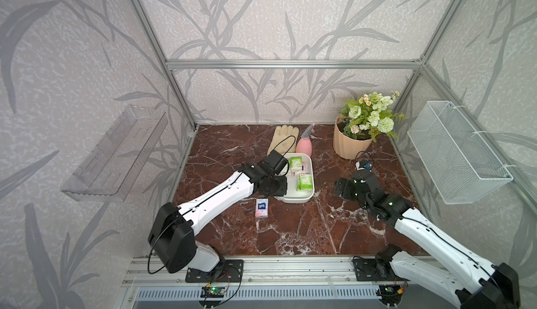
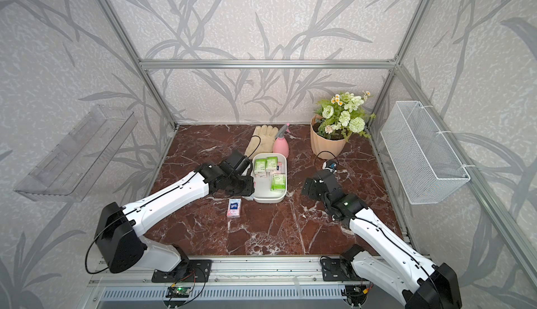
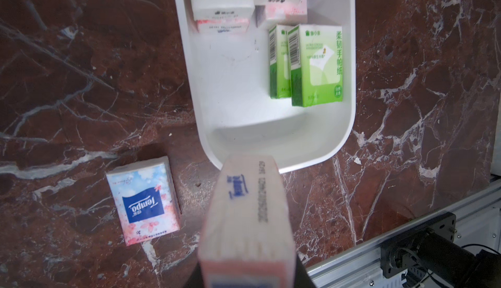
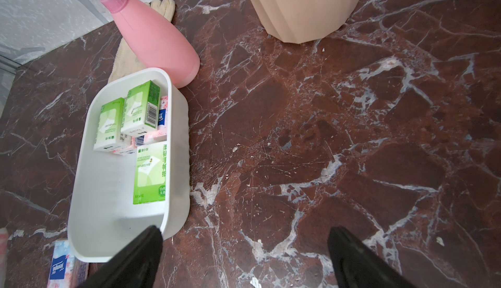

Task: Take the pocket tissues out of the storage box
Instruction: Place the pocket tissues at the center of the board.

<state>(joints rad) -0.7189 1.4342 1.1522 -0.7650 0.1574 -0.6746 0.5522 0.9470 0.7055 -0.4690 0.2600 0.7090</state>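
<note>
One pink packet [image 3: 245, 213] is gripped in your left end effector [image 1: 273, 188], beside the storage box [image 3: 349, 126] rim; next you should lower it to the surface [image 3: 81, 83] below and release, while your right end effector [image 4: 245, 229] is open.

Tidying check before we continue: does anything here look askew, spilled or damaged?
Nothing looks spilled or damaged. Inside the storage box, a green packet sits tilted on pink packets instead of lying flat. Small white flecks dot the table.
</note>
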